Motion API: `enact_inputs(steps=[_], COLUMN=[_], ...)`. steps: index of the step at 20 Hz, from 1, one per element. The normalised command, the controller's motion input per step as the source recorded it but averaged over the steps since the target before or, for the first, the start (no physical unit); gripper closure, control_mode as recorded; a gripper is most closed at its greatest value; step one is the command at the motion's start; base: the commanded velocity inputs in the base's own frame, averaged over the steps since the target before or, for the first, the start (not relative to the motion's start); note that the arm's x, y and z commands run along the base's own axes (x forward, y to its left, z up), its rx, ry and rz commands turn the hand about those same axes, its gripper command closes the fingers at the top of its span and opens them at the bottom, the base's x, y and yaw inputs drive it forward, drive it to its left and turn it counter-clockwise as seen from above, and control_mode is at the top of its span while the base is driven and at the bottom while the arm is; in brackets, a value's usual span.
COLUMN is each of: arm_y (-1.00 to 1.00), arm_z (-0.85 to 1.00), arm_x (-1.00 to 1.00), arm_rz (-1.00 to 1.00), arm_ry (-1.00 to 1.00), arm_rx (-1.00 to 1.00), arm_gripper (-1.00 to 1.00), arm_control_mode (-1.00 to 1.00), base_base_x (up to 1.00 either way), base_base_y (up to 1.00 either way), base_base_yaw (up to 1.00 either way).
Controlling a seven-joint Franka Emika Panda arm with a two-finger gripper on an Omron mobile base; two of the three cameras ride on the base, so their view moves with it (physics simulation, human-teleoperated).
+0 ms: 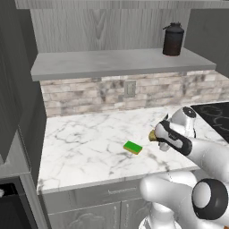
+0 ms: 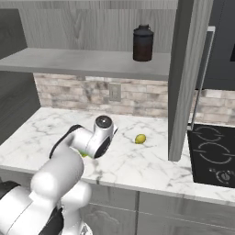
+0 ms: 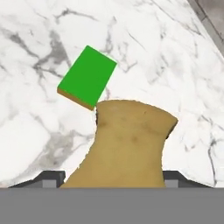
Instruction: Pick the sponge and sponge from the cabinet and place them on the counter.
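The flat green sponge point(image 1: 133, 147) lies on the white marble counter point(image 1: 80, 147), a little to the left of the hand; in the hand view the green sponge point(image 3: 87, 76) sits just beyond the held block. My gripper point(image 1: 155, 135) hovers low over the counter and is shut on the chunky yellow-brown sponge point(image 3: 127, 144), which stands between the two fingertips point(image 3: 52, 177). A tip of that sponge point(image 1: 152, 135) pokes out of the hand toward the left. The grey cabinet shelf point(image 1: 112, 62) runs above the counter.
A tall dark canister point(image 1: 173, 39) stands at the right end of the shelf. A small yellow lemon point(image 2: 140, 138) rests on the counter near the cabinet side panel point(image 2: 183, 82). The black stovetop point(image 2: 211, 156) lies to the right. A brick backsplash backs the counter.
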Motion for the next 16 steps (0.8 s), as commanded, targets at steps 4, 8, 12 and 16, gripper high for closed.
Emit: enact_inputs(steps=[4, 8, 12, 16], arm_y=[0.0, 0.0, 0.0, 0.0], arm_z=[-0.5, -0.44, -0.34, -0.24], arm_x=[0.22, 0.19, 0.21, 0.25], arm_rz=[0.06, 0.04, 0.03, 0.01], arm_ry=[0.02, 0.0, 0.0, 0.0], arm_rx=[-0.01, 0.0, 0.0, -0.01], arm_gripper=[1.0, 1.0, 1.0, 1.0], arm_control_mode=[-1.0, -1.0, -1.0, -1.0], base_base_x=[0.0, 0.0, 0.0, 0.0], base_base_y=[0.0, 0.0, 0.0, 0.0], base_base_yaw=[0.0, 0.0, 0.0, 0.0])
